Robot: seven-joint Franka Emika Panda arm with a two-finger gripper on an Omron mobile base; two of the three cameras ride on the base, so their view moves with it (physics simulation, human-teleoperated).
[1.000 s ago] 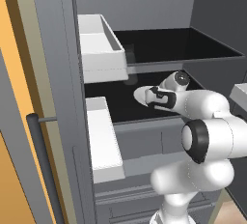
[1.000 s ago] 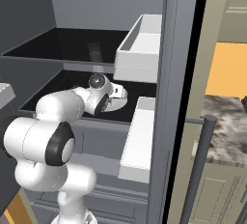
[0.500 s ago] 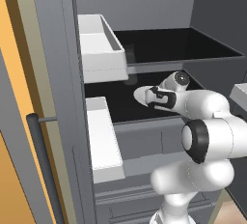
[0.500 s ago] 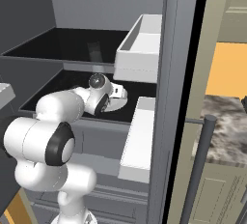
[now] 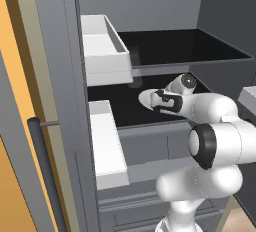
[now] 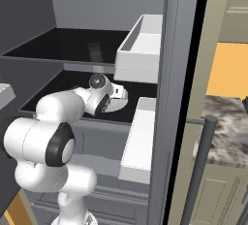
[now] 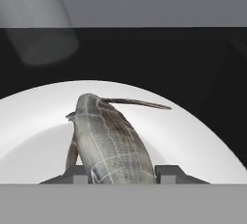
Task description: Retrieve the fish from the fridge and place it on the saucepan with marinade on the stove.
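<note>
Grey fish [image 7: 112,143] on white plate [image 7: 34,136], lower fridge shelf [image 5: 120,107]; end effector [image 7: 120,174] clenched around fish.

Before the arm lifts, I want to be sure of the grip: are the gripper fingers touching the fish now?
Touching. In the hand view both fingertips press against the sides of the fish, with no gap visible, above the white plate.

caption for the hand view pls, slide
Gripper closed around the fish on a white plate on the fridge's black shelf.
</note>
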